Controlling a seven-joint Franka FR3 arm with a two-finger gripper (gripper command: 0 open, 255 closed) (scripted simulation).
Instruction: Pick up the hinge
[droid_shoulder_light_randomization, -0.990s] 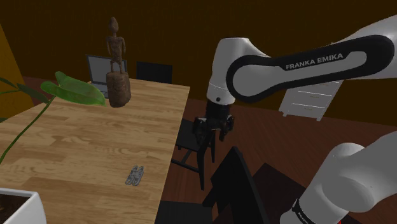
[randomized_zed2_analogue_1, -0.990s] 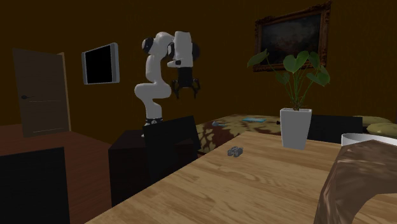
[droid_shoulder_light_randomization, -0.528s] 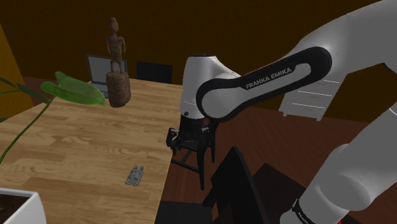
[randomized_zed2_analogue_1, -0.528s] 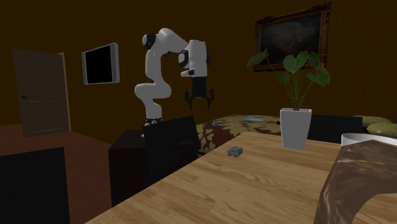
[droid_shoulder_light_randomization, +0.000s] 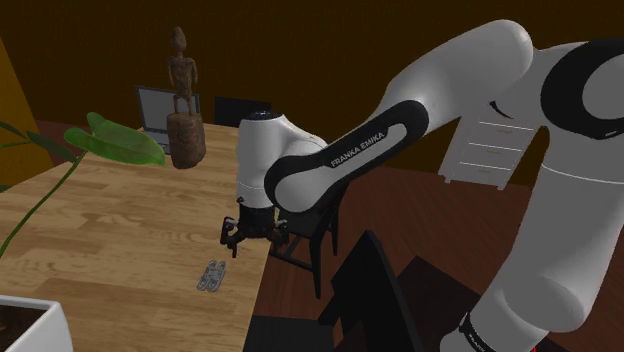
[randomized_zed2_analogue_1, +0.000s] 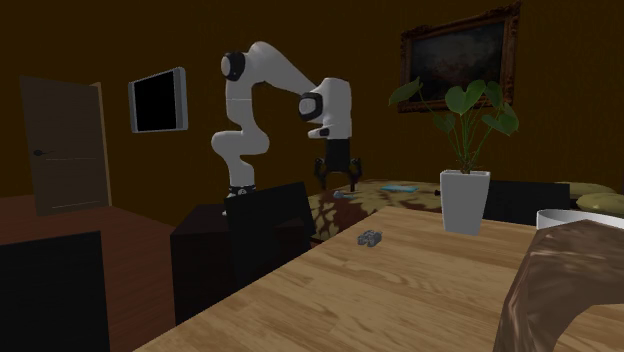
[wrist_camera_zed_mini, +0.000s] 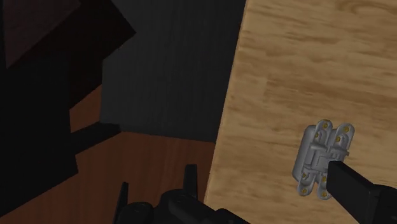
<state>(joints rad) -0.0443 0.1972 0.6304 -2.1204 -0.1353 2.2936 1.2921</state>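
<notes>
The hinge (droid_shoulder_light_randomization: 211, 277) is a small grey metal piece with brass-coloured screws, lying flat on the wooden table (droid_shoulder_light_randomization: 110, 225) near its edge. It also lies on the table in the second exterior view (randomized_zed2_analogue_1: 372, 238). My black gripper (droid_shoulder_light_randomization: 252, 239) hangs open above the table's edge, a little higher than the hinge and to the shoulder view's right of it. In the second exterior view the gripper (randomized_zed2_analogue_1: 339, 181) is in the air behind the hinge, fingers apart. In the wrist view the hinge (wrist_camera_zed_mini: 323, 159) lies just ahead of one finger (wrist_camera_zed_mini: 359, 189), untouched.
A brown carved statue (droid_shoulder_light_randomization: 183, 110) stands at the table's far end. A green plant (droid_shoulder_light_randomization: 110, 142) in a white pot (randomized_zed2_analogue_1: 465, 201) stands near the hinge's end of the table. Dark chairs (droid_shoulder_light_randomization: 365, 290) line the table's edge below the arm.
The arm has swung to the shoulder view's left and lower, from over the chairs to the table's edge near the hinge. The fingers stayed apart.
</notes>
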